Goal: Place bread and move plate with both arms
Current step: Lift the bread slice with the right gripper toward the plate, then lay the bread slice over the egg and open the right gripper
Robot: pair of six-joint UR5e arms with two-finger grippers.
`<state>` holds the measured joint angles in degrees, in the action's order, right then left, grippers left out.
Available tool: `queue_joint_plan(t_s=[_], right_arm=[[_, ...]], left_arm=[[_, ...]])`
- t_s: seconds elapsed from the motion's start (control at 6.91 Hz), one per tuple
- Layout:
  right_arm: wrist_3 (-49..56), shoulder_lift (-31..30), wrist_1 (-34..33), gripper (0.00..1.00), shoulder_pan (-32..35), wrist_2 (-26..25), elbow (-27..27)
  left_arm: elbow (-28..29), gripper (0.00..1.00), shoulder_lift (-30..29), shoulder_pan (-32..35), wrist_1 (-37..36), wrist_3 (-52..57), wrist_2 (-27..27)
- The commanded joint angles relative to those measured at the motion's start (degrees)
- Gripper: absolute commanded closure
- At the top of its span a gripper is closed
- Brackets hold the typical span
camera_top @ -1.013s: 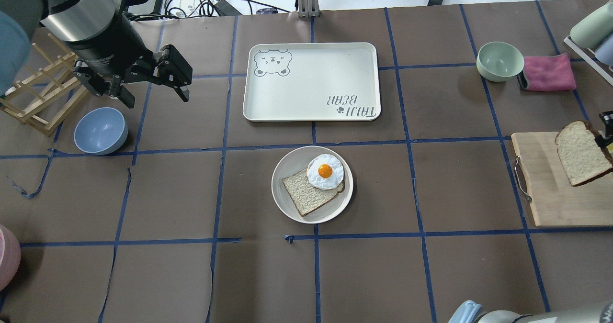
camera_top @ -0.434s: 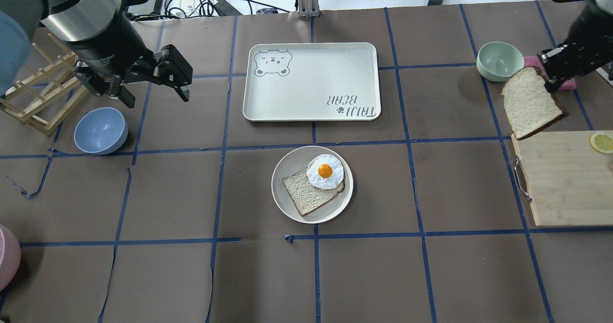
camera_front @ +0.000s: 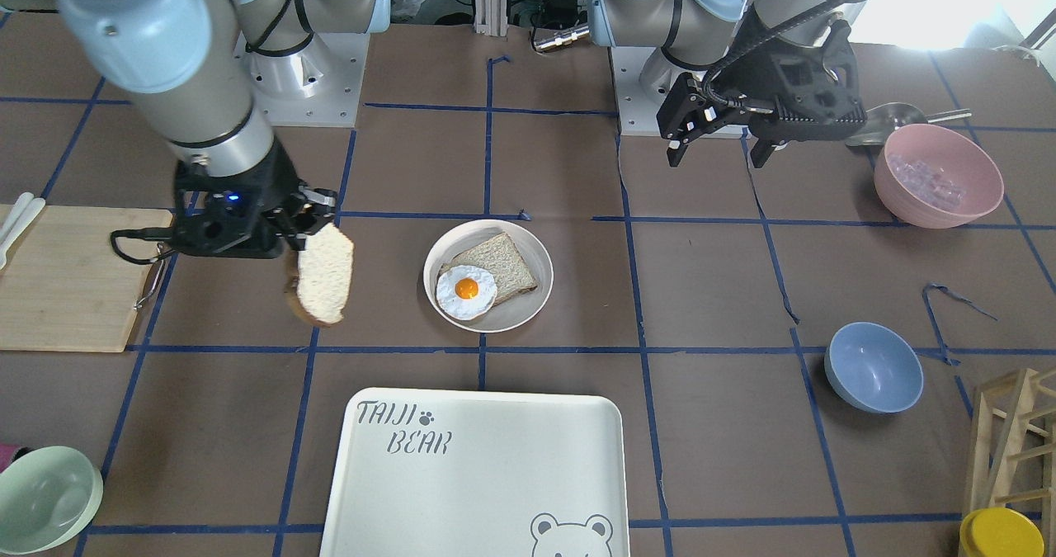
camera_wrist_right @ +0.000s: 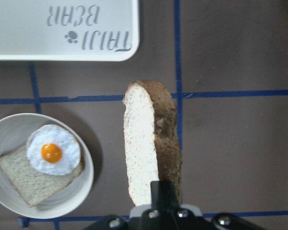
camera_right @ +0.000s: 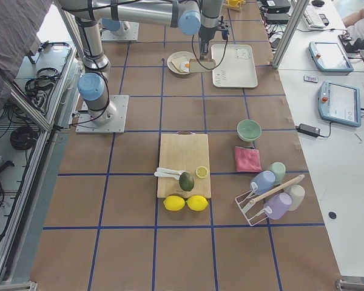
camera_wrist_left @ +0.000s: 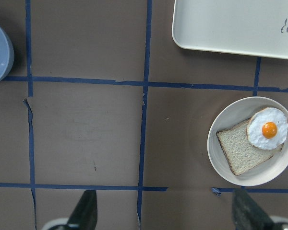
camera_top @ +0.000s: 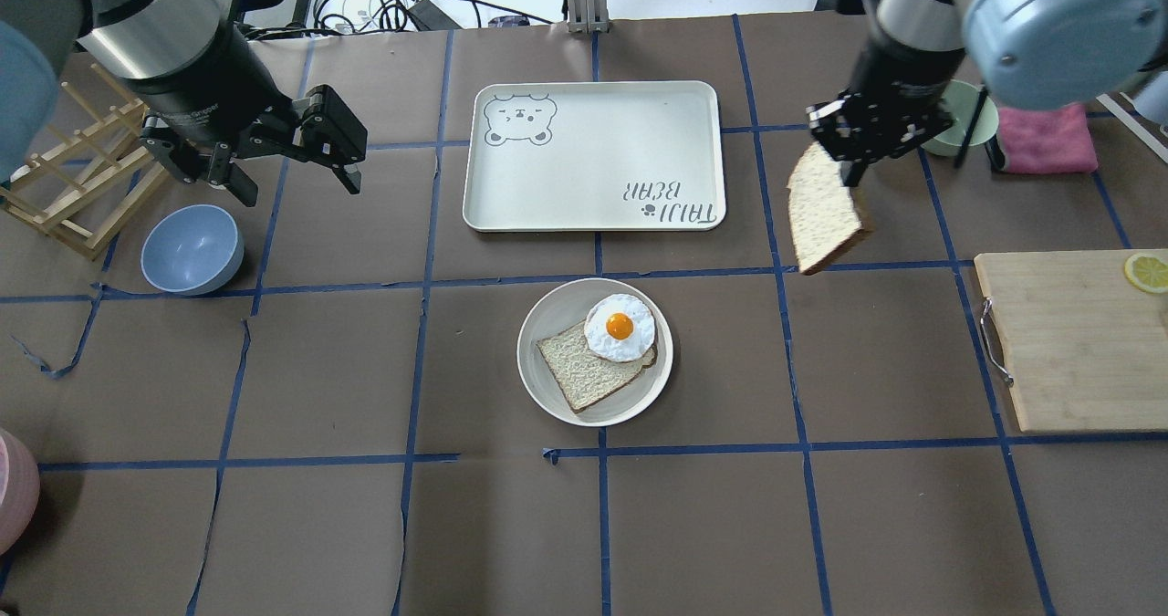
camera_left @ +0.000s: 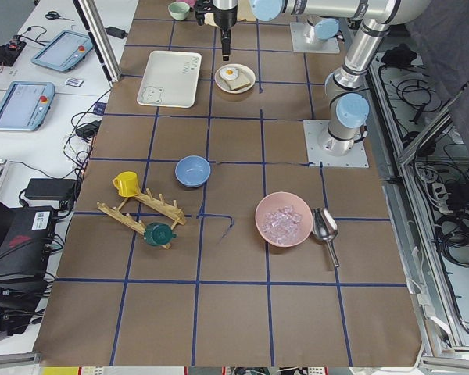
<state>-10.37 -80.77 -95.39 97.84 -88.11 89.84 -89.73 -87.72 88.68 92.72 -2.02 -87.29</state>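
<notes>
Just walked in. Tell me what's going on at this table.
The right tool is shut on a slice of bread, holding it by one end in the air, off to the side of the plate and not yet over it. The plate sits on the table with a darker slice and a fried egg on it. The left tool hangs open and empty above the table near the blue bowl.

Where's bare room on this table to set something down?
Bare brown paper lies between the round off-white plate and the blue bowl, and along the plate's robot side. The white rectangular tray holds nothing. The plate is crowded: tan bread slice partly under a fried egg.
</notes>
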Motion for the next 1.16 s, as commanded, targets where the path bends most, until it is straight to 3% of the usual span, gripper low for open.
queue_joint_plan(t_s=[0.0,0.14,0.43,0.58,0.87,1.01], right_arm=[[-16.2,2.5,-5.2,1.0,10.2,5.7,0.9],[-17.3,2.5,-8.0,1.0,10.9,10.7,4.1],[-17.7,2.6,-25.2,1.0,11.0,14.2,15.0],[-17.6,2.7,-30.5,1.0,11.0,15.8,19.2],[-17.7,2.7,-31.9,1.0,10.9,15.7,21.1],[-17.7,2.7,-31.8,0.93,10.9,14.6,20.9]], left_arm=[[0.0,0.0,0.0,0.0,0.0,0.0,-0.1],[0.0,0.0,0.0,0.0,0.0,0.0,-0.1],[0.0,0.0,0.0,0.0,0.0,0.0,-0.1],[0.0,0.0,0.0,0.0,0.0,0.0,-0.1],[0.0,0.0,0.0,0.0,0.0,0.0,-0.1],[0.0,0.0,0.0,0.0,0.0,0.0,-0.1]])
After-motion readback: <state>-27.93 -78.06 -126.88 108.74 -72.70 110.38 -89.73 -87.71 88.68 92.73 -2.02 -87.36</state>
